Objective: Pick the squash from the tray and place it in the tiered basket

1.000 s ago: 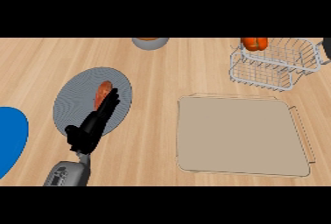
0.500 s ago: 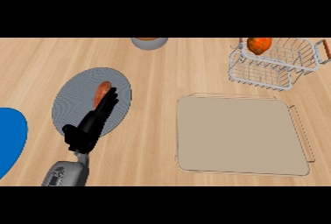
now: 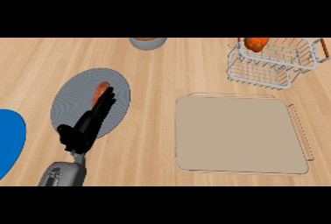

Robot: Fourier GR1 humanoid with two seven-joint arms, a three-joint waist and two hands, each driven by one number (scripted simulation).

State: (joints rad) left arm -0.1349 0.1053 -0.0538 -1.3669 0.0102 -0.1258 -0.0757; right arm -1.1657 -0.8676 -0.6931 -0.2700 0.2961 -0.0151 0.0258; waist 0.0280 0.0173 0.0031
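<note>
The orange squash (image 3: 256,44) lies inside the white wire tiered basket (image 3: 271,71) at the back right, against its far left corner. The beige tray (image 3: 241,135) sits at centre right with nothing on it. My left hand (image 3: 86,127) is at the left, open, its straight fingers stretched over a grey round plate (image 3: 70,99). Its fingertips end beside a small orange-red vegetable (image 3: 101,90) on that plate. My right hand does not show.
A blue plate (image 3: 8,141) is cut off by the left edge. A grey bowl (image 3: 148,42) stands at the back, left of centre. Bare wooden counter lies between the grey plate and the tray.
The squash has shifted slightly down into the basket's corner. My left hand has hardly moved over the grey plate.
</note>
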